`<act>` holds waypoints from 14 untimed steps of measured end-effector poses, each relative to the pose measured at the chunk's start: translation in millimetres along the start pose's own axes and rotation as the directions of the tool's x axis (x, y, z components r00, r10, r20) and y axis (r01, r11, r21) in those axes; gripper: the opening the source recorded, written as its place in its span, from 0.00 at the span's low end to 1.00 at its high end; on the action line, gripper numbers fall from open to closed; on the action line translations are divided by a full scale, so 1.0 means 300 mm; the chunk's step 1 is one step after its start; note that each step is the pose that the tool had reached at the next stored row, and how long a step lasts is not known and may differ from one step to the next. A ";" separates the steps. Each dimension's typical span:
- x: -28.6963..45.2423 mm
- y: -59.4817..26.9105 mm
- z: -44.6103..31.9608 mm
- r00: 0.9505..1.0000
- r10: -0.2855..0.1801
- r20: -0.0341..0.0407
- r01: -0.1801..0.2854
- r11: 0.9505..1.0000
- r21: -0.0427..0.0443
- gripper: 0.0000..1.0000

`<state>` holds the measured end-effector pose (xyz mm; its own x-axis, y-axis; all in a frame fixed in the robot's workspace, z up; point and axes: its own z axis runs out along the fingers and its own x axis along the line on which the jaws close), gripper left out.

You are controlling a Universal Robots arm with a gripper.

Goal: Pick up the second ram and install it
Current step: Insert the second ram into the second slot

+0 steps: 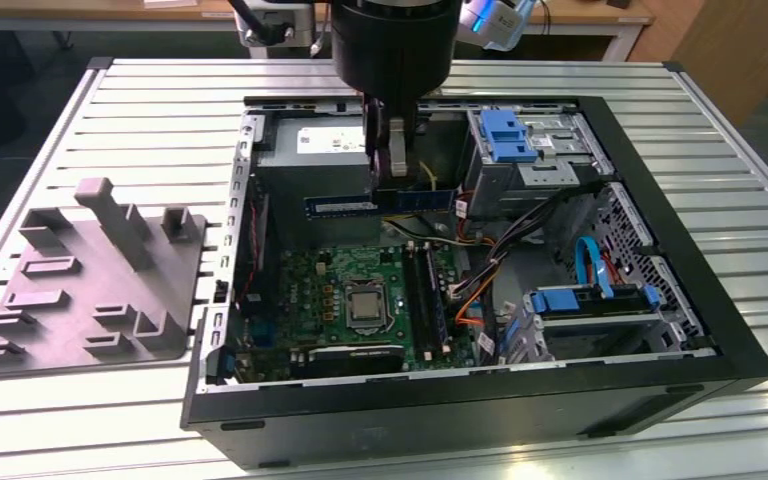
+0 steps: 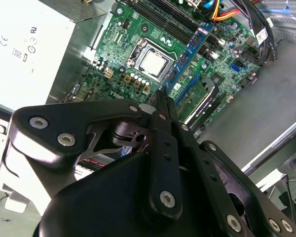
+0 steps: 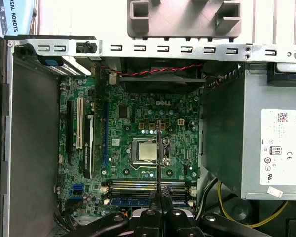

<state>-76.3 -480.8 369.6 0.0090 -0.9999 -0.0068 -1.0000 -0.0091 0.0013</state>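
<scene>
Ram (image 1: 337, 205) held level above motherboard (image 1: 344, 292); gripper (image 1: 395, 185) fingers pinched almost closed on its middle. Judged light, stiff, fragile: best gripped mid-length on flat faces, clear of contacts

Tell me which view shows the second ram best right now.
The exterior view: the second ram shows its length and broad face, level, clamped in the hand above the motherboard. The second wrist view shows it as a slanted blue strip beyond the hand; the first wrist view sees it edge-on, a thin dark line.
</scene>
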 end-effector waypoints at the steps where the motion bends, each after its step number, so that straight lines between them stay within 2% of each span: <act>1: 0.000 0.000 0.000 1.000 0.000 0.000 0.000 1.000 0.000 0.11; 10: 0.000 0.000 0.000 1.000 0.002 0.000 -0.002 1.000 0.000 0.11; 14: 0.000 0.000 0.001 0.999 0.036 0.000 -0.036 0.999 0.000 0.11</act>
<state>-76.3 -480.8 369.2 -0.0271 -0.9996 -0.0068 -0.9996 0.0271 0.0014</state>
